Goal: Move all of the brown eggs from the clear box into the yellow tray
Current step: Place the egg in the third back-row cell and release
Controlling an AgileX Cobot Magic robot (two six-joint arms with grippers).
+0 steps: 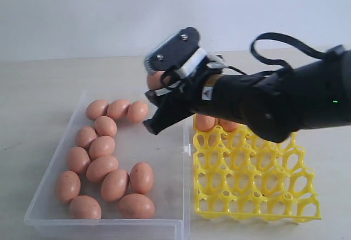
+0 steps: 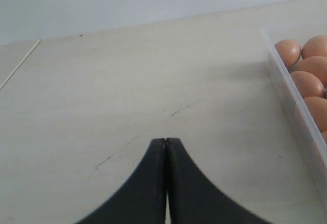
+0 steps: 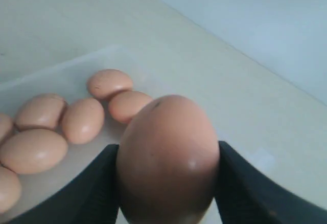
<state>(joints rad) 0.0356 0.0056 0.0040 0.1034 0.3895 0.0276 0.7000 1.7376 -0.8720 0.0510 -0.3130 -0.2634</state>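
Note:
My right gripper (image 1: pixel 155 91) is shut on one brown egg (image 1: pixel 154 79) and holds it in the air over the far right part of the clear box (image 1: pixel 164 160). In the right wrist view this egg (image 3: pixel 166 157) fills the gap between the two black fingers (image 3: pixel 92 188). Several brown eggs (image 1: pixel 102 169) lie loose in the box's left half. Two eggs (image 1: pixel 206 123) sit in the far row of the yellow tray (image 1: pixel 258 180), partly hidden by the arm. My left gripper (image 2: pixel 165 141) is shut and empty over bare table, left of the box wall (image 2: pixel 292 109).
The yellow tray stands right against the box's right wall. The right arm (image 1: pixel 274 106) reaches across the tray's far side. The table (image 1: pixel 44 97) is a pale surface with a white wall behind it.

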